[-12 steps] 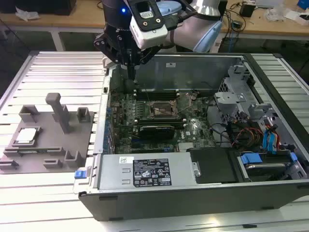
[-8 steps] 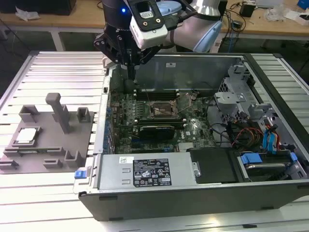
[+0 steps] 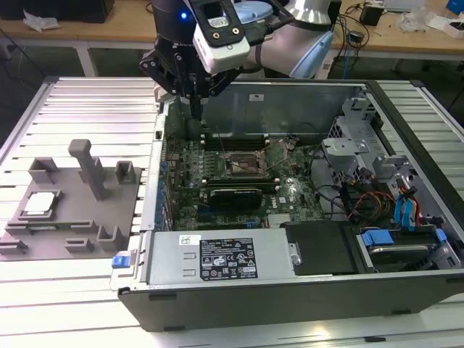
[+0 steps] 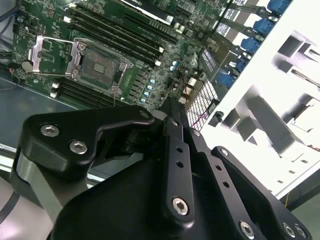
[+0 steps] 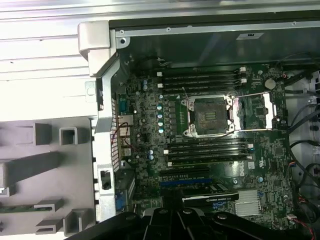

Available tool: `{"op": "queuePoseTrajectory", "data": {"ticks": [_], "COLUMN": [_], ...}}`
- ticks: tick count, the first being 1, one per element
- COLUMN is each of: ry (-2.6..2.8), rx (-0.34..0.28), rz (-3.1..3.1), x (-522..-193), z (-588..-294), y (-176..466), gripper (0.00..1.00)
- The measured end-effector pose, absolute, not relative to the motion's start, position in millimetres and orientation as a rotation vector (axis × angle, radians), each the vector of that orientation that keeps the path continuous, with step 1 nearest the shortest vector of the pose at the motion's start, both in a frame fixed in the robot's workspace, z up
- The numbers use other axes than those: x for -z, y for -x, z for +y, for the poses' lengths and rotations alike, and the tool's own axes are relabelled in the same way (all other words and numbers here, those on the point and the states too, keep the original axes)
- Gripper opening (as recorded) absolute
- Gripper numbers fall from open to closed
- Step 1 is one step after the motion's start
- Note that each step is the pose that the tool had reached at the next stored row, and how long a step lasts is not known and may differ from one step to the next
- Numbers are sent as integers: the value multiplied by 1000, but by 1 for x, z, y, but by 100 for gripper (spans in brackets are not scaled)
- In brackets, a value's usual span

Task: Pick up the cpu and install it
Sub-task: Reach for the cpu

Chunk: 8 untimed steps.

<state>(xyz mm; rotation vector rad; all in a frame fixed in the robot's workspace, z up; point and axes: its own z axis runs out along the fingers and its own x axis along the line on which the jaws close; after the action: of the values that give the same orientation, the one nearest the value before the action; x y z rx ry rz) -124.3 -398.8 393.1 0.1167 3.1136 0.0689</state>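
Note:
The cpu [image 3: 40, 204] is a small silvery square chip lying flat on the grey fixture plate [image 3: 72, 217], at the exterior view's left, outside the computer case. My gripper [image 3: 196, 107] hangs above the case's back corner, well away from the cpu, fingers pointing down. In the second wrist view the gripper [image 4: 171, 112] looks shut with nothing in it. The motherboard's socket [image 3: 243, 165] stands open and bare, its metal load plate [image 3: 279, 152] flipped back. The socket also appears in both wrist views [image 4: 100, 62] [image 5: 210, 116].
The open computer case [image 3: 290, 290] lies on a slatted metal table. A black expansion card [image 3: 232, 196] sits in front of the socket. Memory slots [image 5: 205, 80] flank it. Drive cages and cables [image 3: 384, 188] fill the exterior view's right. Grey posts [image 3: 90, 167] rise from the fixture.

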Motion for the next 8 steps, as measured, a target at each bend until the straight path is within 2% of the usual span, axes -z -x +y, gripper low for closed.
{"op": "queuePoseTrajectory", "data": {"ticks": [8], "ry": [-117], "rx": [-69], "rz": [3113], "x": [-392], "z": [-399], "y": [139], "gripper": [11]}}
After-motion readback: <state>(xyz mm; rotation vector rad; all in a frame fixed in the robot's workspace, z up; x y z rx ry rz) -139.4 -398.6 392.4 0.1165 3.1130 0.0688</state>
